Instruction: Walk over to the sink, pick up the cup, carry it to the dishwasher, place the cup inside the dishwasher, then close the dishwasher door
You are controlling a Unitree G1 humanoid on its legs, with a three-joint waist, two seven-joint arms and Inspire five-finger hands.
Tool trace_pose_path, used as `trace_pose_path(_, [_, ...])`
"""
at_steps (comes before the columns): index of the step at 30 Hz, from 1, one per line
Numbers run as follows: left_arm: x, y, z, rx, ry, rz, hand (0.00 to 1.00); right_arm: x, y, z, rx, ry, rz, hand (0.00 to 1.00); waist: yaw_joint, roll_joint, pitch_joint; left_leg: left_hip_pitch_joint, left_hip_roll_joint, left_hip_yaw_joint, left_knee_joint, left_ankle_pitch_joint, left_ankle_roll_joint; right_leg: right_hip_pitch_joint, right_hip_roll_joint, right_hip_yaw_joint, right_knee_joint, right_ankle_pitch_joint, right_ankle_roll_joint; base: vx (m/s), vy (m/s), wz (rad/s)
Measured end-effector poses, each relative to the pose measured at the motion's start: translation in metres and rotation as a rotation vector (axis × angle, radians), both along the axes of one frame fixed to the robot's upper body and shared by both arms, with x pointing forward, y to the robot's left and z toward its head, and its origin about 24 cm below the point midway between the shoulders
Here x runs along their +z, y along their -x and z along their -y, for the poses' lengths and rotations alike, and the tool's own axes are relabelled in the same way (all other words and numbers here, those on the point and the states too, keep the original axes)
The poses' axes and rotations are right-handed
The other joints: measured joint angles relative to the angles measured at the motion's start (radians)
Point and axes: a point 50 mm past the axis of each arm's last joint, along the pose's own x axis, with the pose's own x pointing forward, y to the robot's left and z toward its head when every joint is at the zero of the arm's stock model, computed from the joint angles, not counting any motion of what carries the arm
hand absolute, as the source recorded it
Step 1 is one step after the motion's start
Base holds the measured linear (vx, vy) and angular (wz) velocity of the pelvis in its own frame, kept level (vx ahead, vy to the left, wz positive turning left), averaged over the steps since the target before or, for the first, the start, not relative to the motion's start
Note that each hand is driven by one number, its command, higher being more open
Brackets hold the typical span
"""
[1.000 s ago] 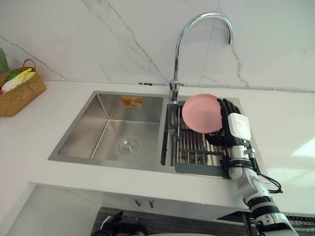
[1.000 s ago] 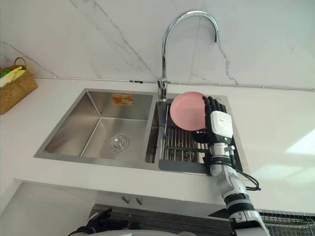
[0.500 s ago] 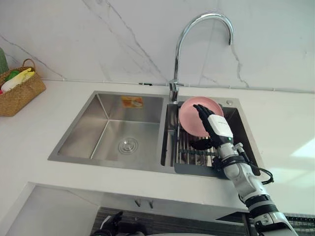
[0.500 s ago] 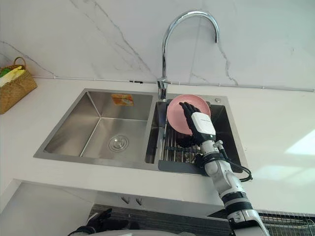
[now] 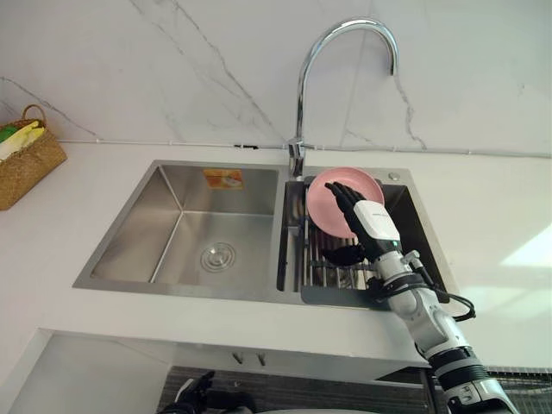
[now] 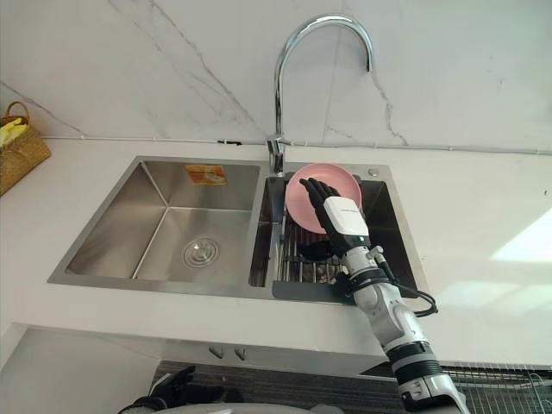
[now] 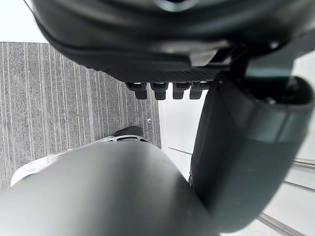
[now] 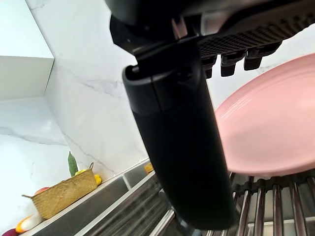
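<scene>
One white counter (image 5: 509,216) is carrying a two-basin sink (image 5: 164,216). A faucet (image 5: 296,162) is standing at the sink's 12 o'clock, and a woven basket (image 5: 26,168) is resting on the counter far toward 9 o'clock. The smaller basin, at 3 o'clock of the large one, is holding a dish rack (image 5: 323,266). A pink plate (image 5: 317,211) is leaning upright at the rack's 12 o'clock end. No cup is showing clearly, so the plate is serving as the item at hand.

Over the last second the right robot hand (image 5: 373,226) has been travelling from the plate's 3 o'clock edge toward 9 o'clock. It is now lying across the plate's face, fingers extended, thumb spread, gripping nothing. Contact with the plate cannot be told. The whole view is also sitting slightly shifted, which is camera motion.

Judgement: the approach is ending and the grasp is pending, so everything from pickup onward is remaining.

The left robot hand (image 7: 147,49) is hanging relaxed and empty above the floor.
</scene>
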Motion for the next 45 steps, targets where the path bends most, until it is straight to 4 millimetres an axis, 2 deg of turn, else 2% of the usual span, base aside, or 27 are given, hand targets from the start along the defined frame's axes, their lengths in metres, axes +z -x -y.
trace_pose_path(7, [0.000,0.000,0.000,0.001,-0.001,-0.002,1.00,-0.010,-0.001,0.000,-0.101,-0.023,-0.001,1.00,0.000,0.001,0.000,0.002,-0.001,-0.008,0.000,0.001,0.000,0.005,-0.001,-0.010,0.002,0.000,0.000,-0.01,0.000,0.02])
trace_pose_path(15, [0.000,0.001,0.000,0.001,-0.001,-0.005,1.00,-0.014,-0.011,-0.002,-0.177,-0.030,-0.043,1.00,0.001,0.001,-0.001,0.007,-0.003,-0.022,0.000,0.006,0.001,0.018,-0.002,-0.026,0.000,0.000,0.000,-0.01,0.000,0.05])
trace_pose_path(20, [0.000,-0.001,0.001,0.000,0.001,0.000,1.00,-0.022,-0.018,-0.003,-0.214,-0.011,-0.095,1.00,0.020,0.001,-0.001,0.004,-0.005,-0.033,0.000,0.007,0.002,0.023,-0.003,-0.038,-0.005,-0.001,0.000,-0.01,0.001,0.06])
trace_pose_path(35, [0.000,-0.002,0.001,-0.001,0.004,-0.002,1.00,-0.027,-0.024,-0.023,-0.193,0.007,-0.135,1.00,0.033,0.000,-0.001,0.005,-0.007,-0.046,0.000,0.009,0.001,0.036,-0.004,-0.054,-0.009,-0.001,0.001,0.00,-0.001,0.02])
trace_pose_path(45, [0.001,-0.004,0.002,-0.021,-0.002,0.001,1.00,-0.024,-0.034,-0.028,-0.216,0.120,-0.134,1.00,0.045,0.001,-0.001,0.004,-0.008,-0.063,0.000,0.014,0.002,0.045,-0.005,-0.070,-0.009,-0.001,0.001,-0.01,-0.002,0.04])
